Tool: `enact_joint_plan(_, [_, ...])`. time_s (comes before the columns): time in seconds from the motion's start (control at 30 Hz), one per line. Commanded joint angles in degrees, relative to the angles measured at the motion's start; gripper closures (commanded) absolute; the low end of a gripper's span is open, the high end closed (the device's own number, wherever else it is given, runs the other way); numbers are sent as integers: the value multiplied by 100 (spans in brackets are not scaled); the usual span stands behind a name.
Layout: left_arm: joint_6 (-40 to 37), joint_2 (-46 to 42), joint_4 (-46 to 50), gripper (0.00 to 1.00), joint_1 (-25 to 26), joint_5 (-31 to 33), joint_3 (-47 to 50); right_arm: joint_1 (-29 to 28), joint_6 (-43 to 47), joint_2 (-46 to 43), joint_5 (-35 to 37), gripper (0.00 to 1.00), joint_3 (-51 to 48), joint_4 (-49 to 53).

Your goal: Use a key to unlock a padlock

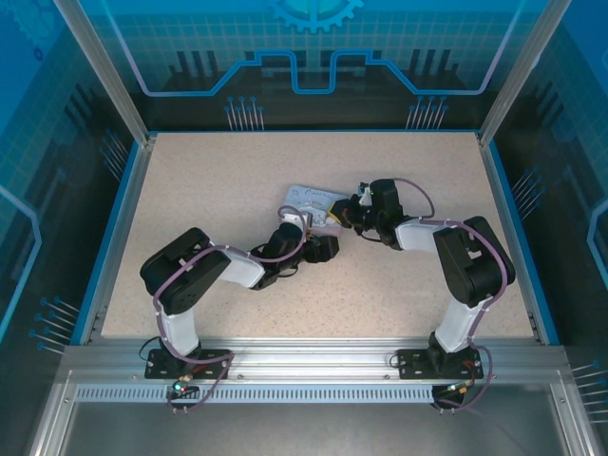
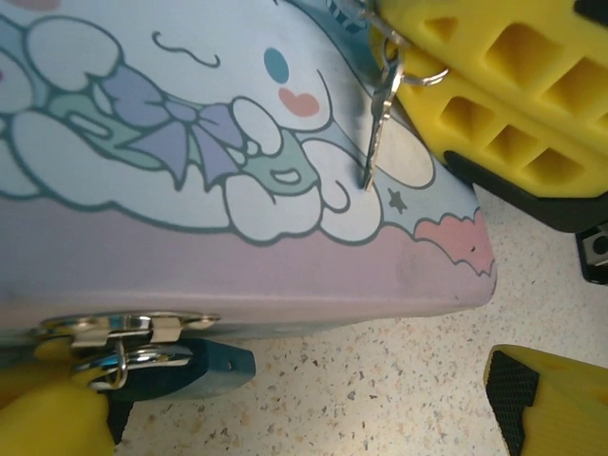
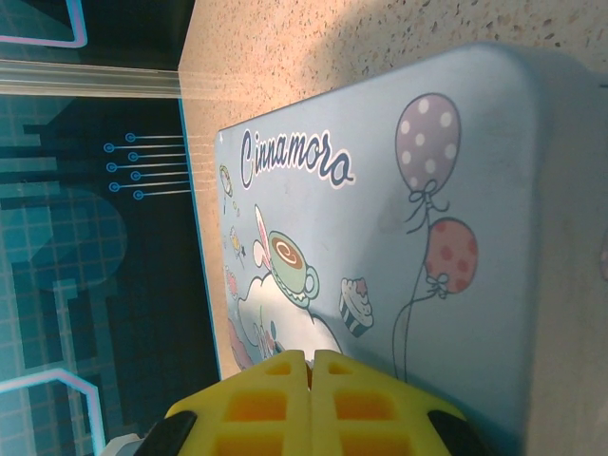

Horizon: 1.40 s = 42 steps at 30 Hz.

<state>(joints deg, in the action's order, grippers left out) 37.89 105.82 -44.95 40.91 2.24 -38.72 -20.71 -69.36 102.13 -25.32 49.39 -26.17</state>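
**Key pinched in right hand; padlock by left hand's finger**

Right hand (image 3: 311,366): clenched, yellow fingers (image 3: 256,408) pressed flat together, no gap. It grips the tiny thin silvery metal key (image 2: 378,128) by its ring end. The blade hangs down from the fingertips over the lid of the pale lavender rectangular tin (image 2: 190,266) w/ cartoon character print. Can't tell if the key tip touches the lid.

Left hand (image 2: 294,413): released, jaws wide, bare speckled beige desk (image 2: 380,370) btwn the fingers. The tiny padlock (image 2: 204,369), dark bluish body w/ silvery shackle, sits just beside this hand's left finger (image 2: 47,418). Its shackle goes thru the tin's silvery hasp (image 2: 123,328) on the wall facing this hand. The body sits low by the desk; contact unclear. It's well apart from the right finger.

Top view: both hands meet at the tin mid-desk, right hand at its right end, left hand at its near side.
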Motion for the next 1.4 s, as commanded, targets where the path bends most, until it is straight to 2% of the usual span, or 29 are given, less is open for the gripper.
enact_joint_plan(0.0, [494, 122, -400, 5, 24, -215, 261, -56, 174, -62, 89, 100, 66, 435])
enact_joint_plan(0.27, [900, -61, -959, 6, 24, -169, 549, -52, 87, 49, -112, 100, 67, 380])
enact_joint_plan(0.57, [1251, 429, -1400, 7, 25, -330, 453, -51, 23, 79, -114, 100, 206, 358])
enact_joint_plan(0.93, [1433, 81, -1867, 18, 66, -92, 813, -47, 19, 133, -146, 100, 230, 354])
enact_joint_plan(1.37, [1803, 452, -2160, 20, 59, 158, 859, -55, -20, 200, -166, 100, 272, 354])
